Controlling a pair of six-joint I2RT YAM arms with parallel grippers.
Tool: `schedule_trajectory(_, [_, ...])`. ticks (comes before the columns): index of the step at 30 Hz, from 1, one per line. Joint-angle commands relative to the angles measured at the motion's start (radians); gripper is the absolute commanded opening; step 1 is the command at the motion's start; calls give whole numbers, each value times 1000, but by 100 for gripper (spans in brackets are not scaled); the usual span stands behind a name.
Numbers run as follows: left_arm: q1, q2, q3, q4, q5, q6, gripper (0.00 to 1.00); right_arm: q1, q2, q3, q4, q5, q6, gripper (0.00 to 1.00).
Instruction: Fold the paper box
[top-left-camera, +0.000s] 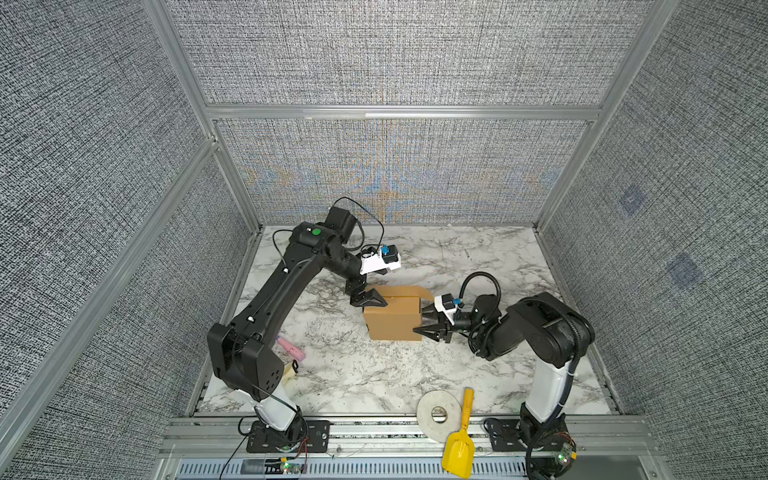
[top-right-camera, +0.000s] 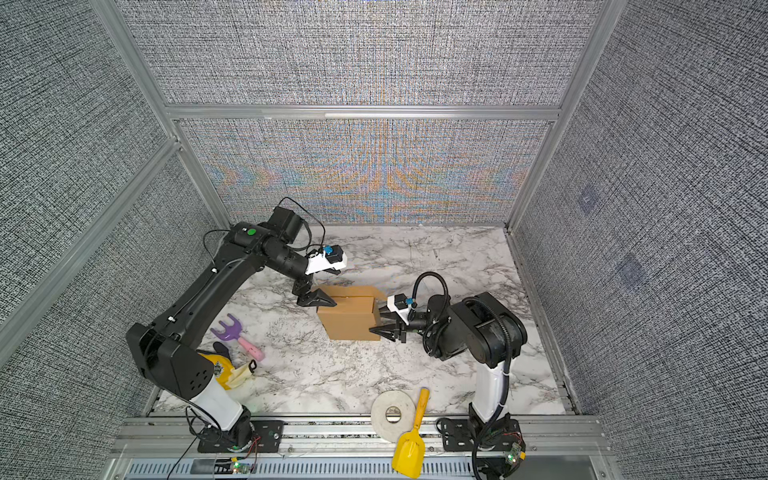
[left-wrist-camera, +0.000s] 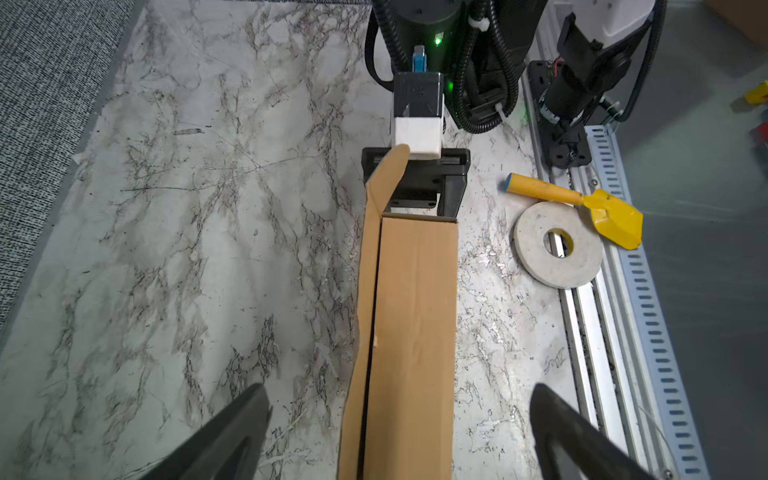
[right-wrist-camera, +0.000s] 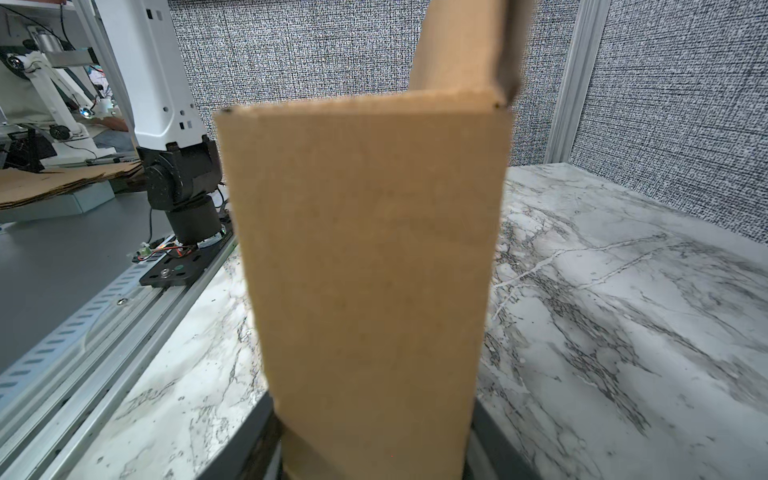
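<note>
One box (top-left-camera: 395, 320) is sitting mid-desk (top-left-camera: 332, 374), right hand (top-left-camera: 428, 326) gripping one end, left hand (top-left-camera: 365, 296) gaping open at the other; risk: untucked flap (left-wrist-camera: 386, 174) springing back if released.

Paper box (top-left-camera: 395, 322) sits behind tape roll (top-left-camera: 438, 430).

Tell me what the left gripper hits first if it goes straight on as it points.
The paper box: it lies straight ahead between the open fingers of the left gripper, which would likely straddle it until the palm meets it. Height over it is unclear.
</note>
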Motion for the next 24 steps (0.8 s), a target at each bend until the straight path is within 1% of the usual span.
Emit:
schedule_trajectory(1, [-17, 34, -2, 51, -58, -1, 99, 9, 16, 14, 40, -5, -26, 35])
schedule_trajectory(4, [-38, 77, 11, 10, -65, 26, 99, 18, 27, 16, 40, 2, -29, 35])
schedule_trajectory(7, [-61, 83, -14, -11, -70, 42, 99, 25, 29, 12, 39, 10, -39, 35])
schedule_trajectory(17, [-92, 56, -160, 76, -137, -1, 99, 28, 35, 17, 38, 16, -38, 35])
schedule_trajectory(21, [-102, 54, -180, 112, -148, -37, 99, 29, 38, 16, 38, 23, -36, 35])
schedule_trajectory(24, [-110, 51, -187, 112, -155, -30, 94, 28, 40, 14, 37, 30, -36, 34])
